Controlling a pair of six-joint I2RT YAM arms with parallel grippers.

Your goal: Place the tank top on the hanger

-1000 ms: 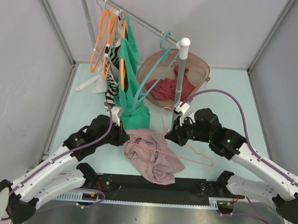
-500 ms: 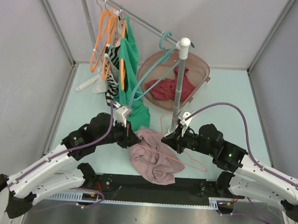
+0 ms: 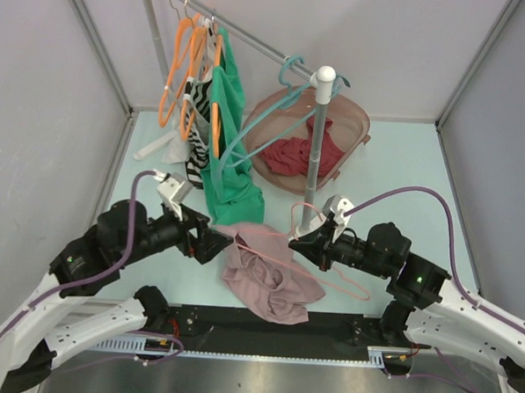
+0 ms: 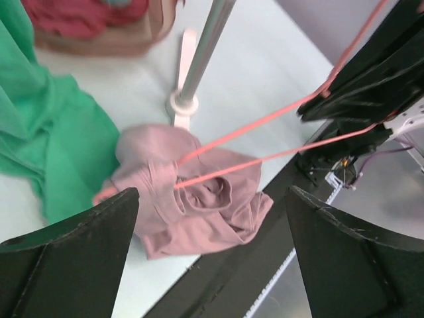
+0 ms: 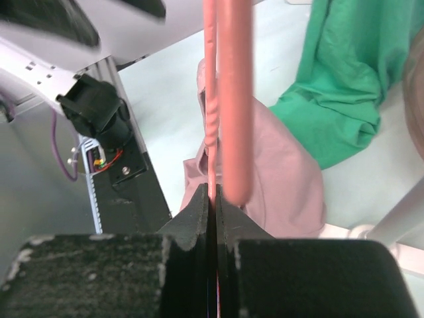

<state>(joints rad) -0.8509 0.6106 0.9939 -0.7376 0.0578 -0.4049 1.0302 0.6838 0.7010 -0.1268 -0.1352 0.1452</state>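
**Hanger arm goes into the crumpled top**

We see the tank top bunched on the pale surface near the front edge. It lies between the two arms, just in front of the rail's upright pole and beside the hanging green garment. The right pincer is clamped tight on the thin rod of the pink hanger. The hanger's far arm reaches into the fabric and lifts one corner of it. The left pincer hovers over that corner, spread wide and gripping nothing.

In our judgement the step in hand is working one shoulder opening over the hanger's end. To do it well, we would have the left pincer pinch only the strap's edge, not the rod beneath. It can then draw the strap along the arm while the right holds the hanger level and steady. The loose folds could snag.
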